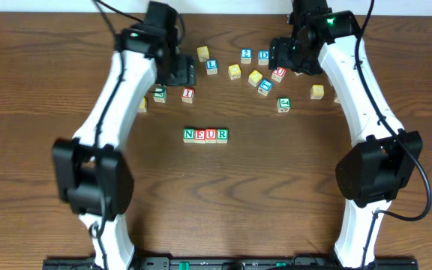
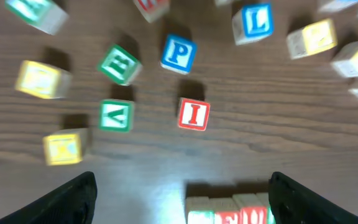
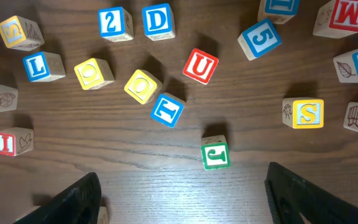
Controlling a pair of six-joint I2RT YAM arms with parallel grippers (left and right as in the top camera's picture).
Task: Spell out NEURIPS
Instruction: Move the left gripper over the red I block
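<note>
A row of blocks reading N E U R (image 1: 205, 135) lies mid-table; its top edge shows in the left wrist view (image 2: 229, 210). A red I block (image 1: 188, 94) sits just behind the row, and it shows in the left wrist view (image 2: 194, 114) and the right wrist view (image 3: 11, 142). A blue P block (image 2: 179, 53) lies beyond the I. A yellow S block (image 1: 317, 91) lies at the right, seen in the right wrist view (image 3: 307, 113). My left gripper (image 1: 180, 73) hovers open and empty above the I and P, fingertips (image 2: 182, 199) apart. My right gripper (image 1: 285, 54) is open and empty over the loose blocks (image 3: 179, 193).
Loose blocks are scattered along the back: blue L (image 1: 211, 66), 2 (image 1: 246, 55), D (image 1: 263, 55), red U (image 1: 278, 73), green J (image 1: 283, 104), blue T (image 3: 167, 110), a second yellow S (image 3: 18, 31), green E (image 2: 120, 64) and V (image 2: 116, 115).
</note>
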